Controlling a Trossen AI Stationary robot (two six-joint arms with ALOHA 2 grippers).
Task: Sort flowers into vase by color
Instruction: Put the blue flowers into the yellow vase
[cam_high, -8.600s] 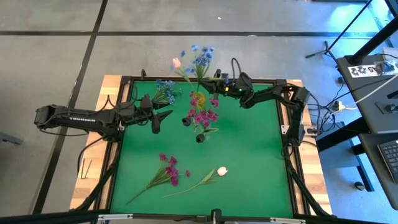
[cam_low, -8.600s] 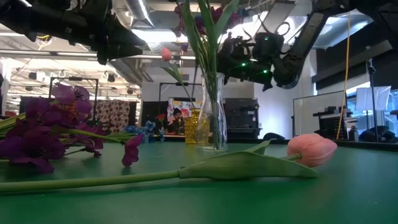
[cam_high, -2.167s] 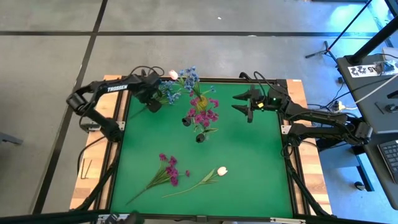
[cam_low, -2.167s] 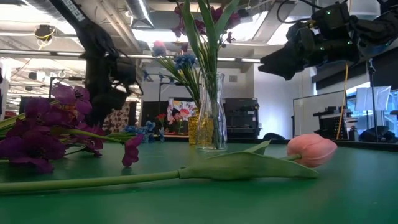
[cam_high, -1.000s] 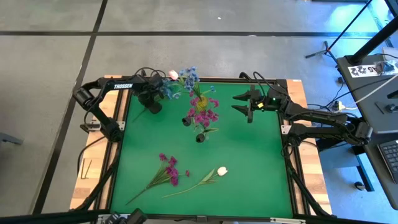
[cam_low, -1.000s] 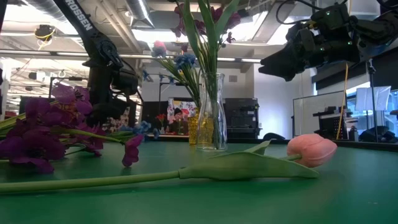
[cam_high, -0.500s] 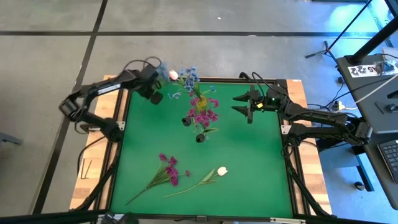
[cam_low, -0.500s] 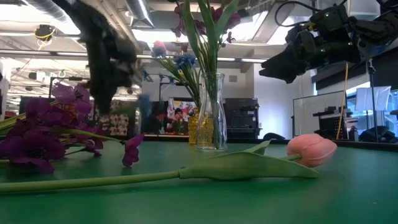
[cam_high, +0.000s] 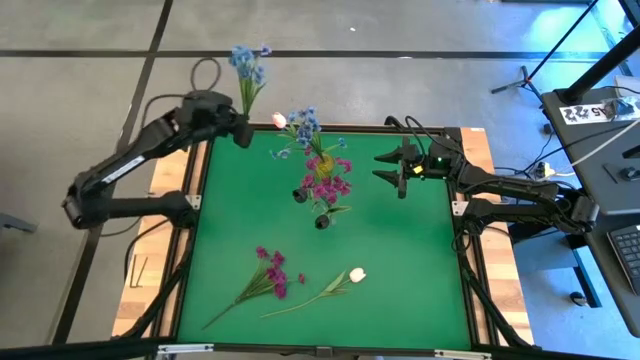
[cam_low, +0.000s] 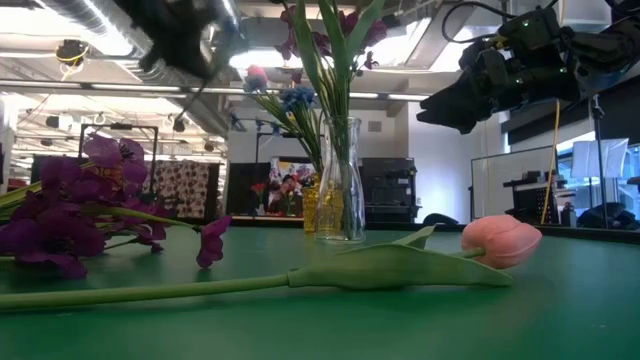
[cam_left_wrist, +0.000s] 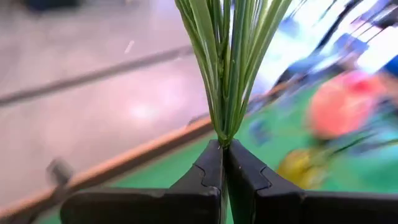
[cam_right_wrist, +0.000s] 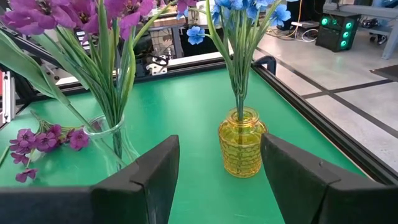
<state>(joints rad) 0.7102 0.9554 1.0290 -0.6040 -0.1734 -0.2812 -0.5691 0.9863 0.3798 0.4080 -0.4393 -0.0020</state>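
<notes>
Up at the upper left of the overhead frame, the left gripper (cam_high: 238, 128) hangs at the table's far corner with its fingers pinched tight on the base of a blue spray (cam_high: 245, 66), whose blooms stick out past the table edge over the grey floor. Its wrist camera shows the thin green stems (cam_left_wrist: 227, 65) fanning up from the clamped fingertips (cam_left_wrist: 211, 165). I'd judge the bundle featherlight but springy and whippy, so holding low on the gathered stems is sensible; the heads will sway, and the splayed stems could catch a vase rim. Its likely home is the yellow vase (cam_right_wrist: 242, 144), already carrying blue flowers (cam_high: 303, 122), just beyond the clear glass vase (cam_right_wrist: 115, 144) of magenta flowers (cam_high: 325, 185). Those standing blooms crowd the yellow mouth from above and look like the main obstacle, and both vases seem easy to tip. The right gripper (cam_high: 392, 167) waits at upper right of the mat, jaws spread wide and empty, facing the vases. Toward the lower middle of the mat lie a magenta spray (cam_high: 268, 275) and a pale tulip (cam_high: 356, 274), well apart from the vases.
</notes>
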